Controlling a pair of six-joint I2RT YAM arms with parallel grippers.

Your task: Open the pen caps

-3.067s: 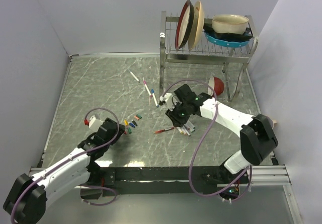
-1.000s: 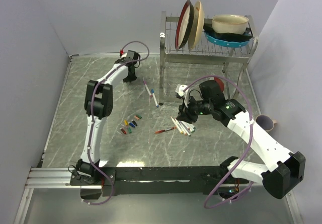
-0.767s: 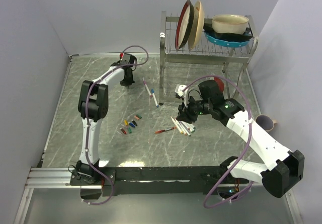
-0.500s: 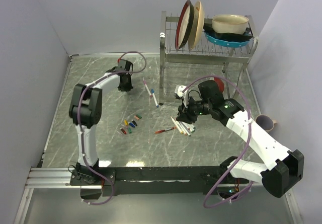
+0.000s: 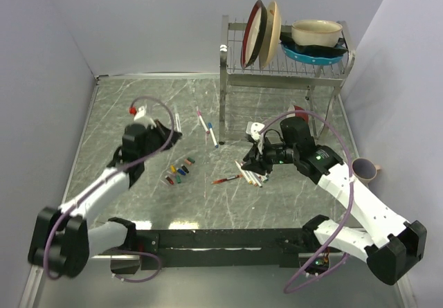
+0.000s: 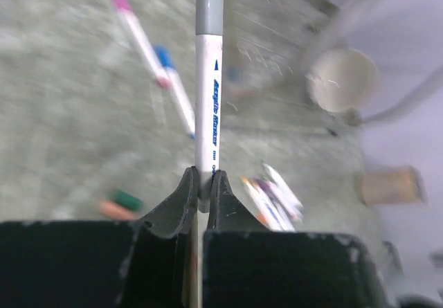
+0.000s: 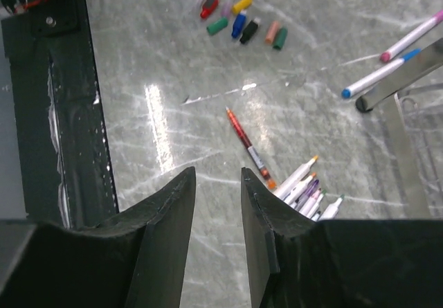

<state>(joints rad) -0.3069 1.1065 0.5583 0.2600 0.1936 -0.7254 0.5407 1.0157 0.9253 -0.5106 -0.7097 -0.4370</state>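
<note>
My left gripper (image 6: pixel 204 178) is shut on a white marker pen (image 6: pixel 208 100) whose grey cap (image 6: pixel 210 3) points away from the jaws; from above the gripper (image 5: pixel 172 133) hangs over the table's left middle. Several loose pen caps (image 5: pixel 180 171) in mixed colours lie in a cluster (image 7: pixel 242 21). Two capped pens, one pink-capped (image 7: pixel 408 41) and one blue-capped (image 7: pixel 374 79), lie by the rack leg. My right gripper (image 7: pixel 218 176) is open and holds nothing, hovering (image 5: pixel 250 161) beside a pile of uncapped pens (image 5: pixel 250 174). A red pen (image 7: pixel 248 147) lies alone on the table.
A metal dish rack (image 5: pixel 284 73) with plates and bowls stands at the back right. A mug (image 5: pixel 363 169) sits by the right wall. Side walls enclose the marble-pattern table (image 5: pixel 138 114). The black base rail (image 5: pixel 221 240) runs along the near edge.
My left arm has swung back from the far side of the table to the left middle, its gripper now shut on a pen. The right arm has barely moved.
</note>
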